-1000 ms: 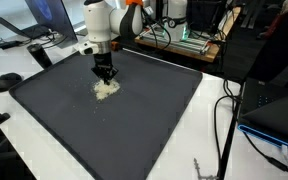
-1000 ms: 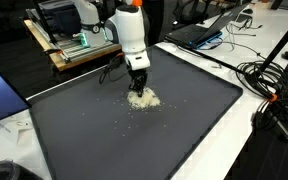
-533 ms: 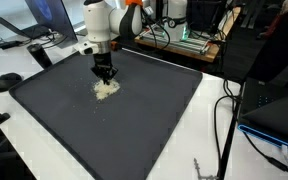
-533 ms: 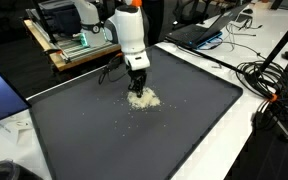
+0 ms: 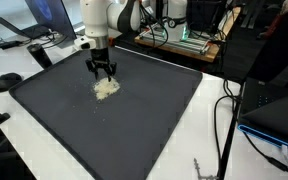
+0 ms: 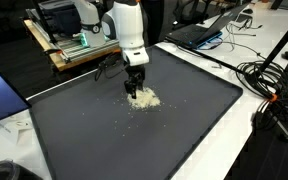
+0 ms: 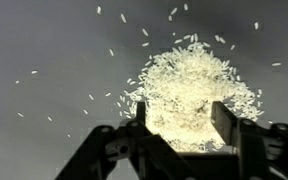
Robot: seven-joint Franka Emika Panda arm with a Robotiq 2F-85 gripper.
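Note:
A small heap of white rice grains (image 5: 106, 88) (image 6: 143, 98) (image 7: 189, 85) lies on a dark grey mat (image 5: 134, 120) (image 6: 134, 135). My gripper (image 5: 102, 73) (image 6: 134, 88) (image 7: 180, 115) hangs just above the heap, pointing down. In the wrist view its two dark fingers stand apart, one on each side of the near part of the heap, and nothing is clamped between them. Loose grains are scattered on the mat to the left of and above the heap in that view.
The mat covers a white table (image 5: 214, 140) (image 6: 254, 150). Laptops (image 5: 44, 20) (image 6: 209, 28), cables (image 5: 224, 110) (image 6: 269, 85) and a wooden bench with electronics (image 5: 184, 40) (image 6: 69, 45) ring the table. A few stray grains (image 6: 119, 124) dot the mat.
The jaws, shut down in the rice before, have spread apart, and the gripper has lifted slightly off the heap.

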